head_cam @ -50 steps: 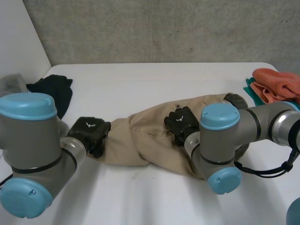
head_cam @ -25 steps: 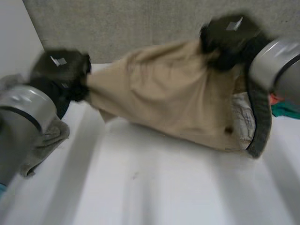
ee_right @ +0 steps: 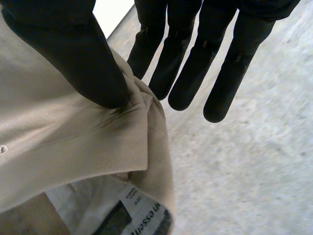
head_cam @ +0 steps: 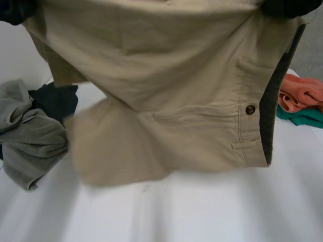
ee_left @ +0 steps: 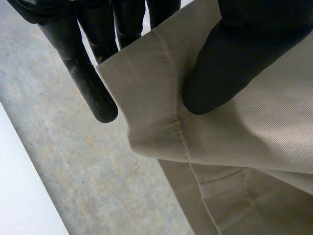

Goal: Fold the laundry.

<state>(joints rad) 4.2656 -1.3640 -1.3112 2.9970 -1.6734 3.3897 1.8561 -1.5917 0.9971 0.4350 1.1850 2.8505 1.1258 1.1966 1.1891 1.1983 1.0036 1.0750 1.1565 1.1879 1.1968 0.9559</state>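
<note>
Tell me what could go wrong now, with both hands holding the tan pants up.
1. Slip: the left hand pinches the tan pants right at a hem corner, and the right hand holds a small bunch of the waistband; either pinch may let go.
2. Snag: the hanging leg ends low beside the grey garment and might drag it across the table.

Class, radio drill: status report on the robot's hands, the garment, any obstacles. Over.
Left hand pinching hem corner, right hand pinching waistband corner. Beige fabric shorts held up, spread between them. Crumpled grey garment on white table, left side.
</note>
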